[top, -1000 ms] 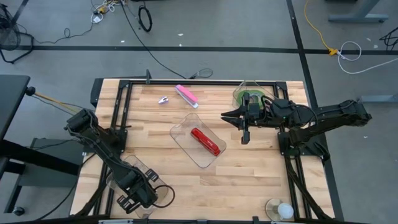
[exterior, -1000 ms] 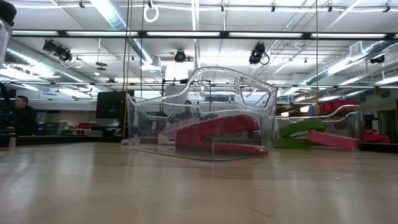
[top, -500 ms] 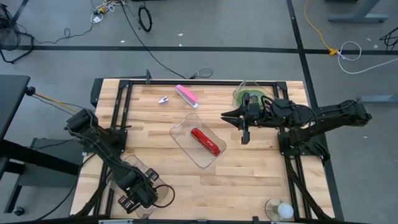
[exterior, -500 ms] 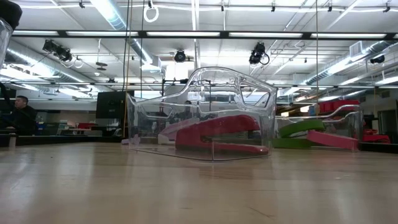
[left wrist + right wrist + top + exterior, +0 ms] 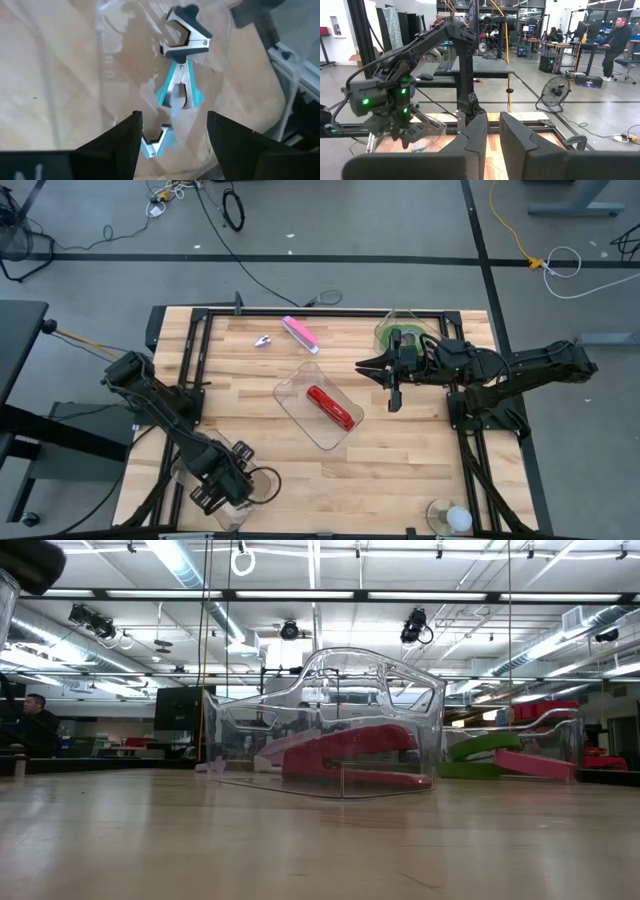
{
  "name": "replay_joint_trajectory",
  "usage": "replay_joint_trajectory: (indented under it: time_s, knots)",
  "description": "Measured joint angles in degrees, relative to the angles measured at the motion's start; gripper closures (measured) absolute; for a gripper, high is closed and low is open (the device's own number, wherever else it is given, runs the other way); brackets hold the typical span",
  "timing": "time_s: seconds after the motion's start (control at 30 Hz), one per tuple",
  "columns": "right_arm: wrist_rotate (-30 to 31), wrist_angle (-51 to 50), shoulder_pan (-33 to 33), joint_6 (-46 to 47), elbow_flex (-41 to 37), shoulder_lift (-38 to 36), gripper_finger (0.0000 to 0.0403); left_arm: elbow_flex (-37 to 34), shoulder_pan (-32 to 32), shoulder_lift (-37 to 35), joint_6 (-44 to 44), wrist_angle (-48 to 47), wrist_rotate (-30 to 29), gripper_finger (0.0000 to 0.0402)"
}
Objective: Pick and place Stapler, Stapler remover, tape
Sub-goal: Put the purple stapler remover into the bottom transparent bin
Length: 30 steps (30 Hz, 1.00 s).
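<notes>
Two staple removers (image 5: pixel 186 35) lie under the parted, empty left pincer (image 5: pixel 172 132); no writing legible.

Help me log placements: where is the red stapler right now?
In the high view the red stapler lies inside the clear tray at the table's middle, with the right gripper hovering just to its right.

1. The left arm is stretched to the high view's lower left, its left gripper (image 5: pixel 222 485) pointed down with fingers parted.
2. The right gripper (image 5: pixel 394 402) is held centre-right, its fingers closed together.
</notes>
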Motion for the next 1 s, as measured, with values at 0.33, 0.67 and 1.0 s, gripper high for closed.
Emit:
replay_joint_trajectory:
  time_s: [0.33, 0.67, 1.0]
  knots:
    - [0.00, 0.02, 0.00, -0.02, 0.00, 0.02, 0.0350, 0.02, 4.77, -9.78, 1.00, -3.93, -3.89, 0.0184]
    - [0.04, 0.02, 0.00, -0.01, 0.00, 0.02, 0.0350, 0.02, 13.27, -21.84, 0.28, -5.13, -17.54, 0.0184]
    - [0.07, 0.02, 0.00, -0.02, 0.00, 0.02, 0.0350, 0.07, 27.21, -27.56, -0.15, 1.03, -28.77, 0.0184]
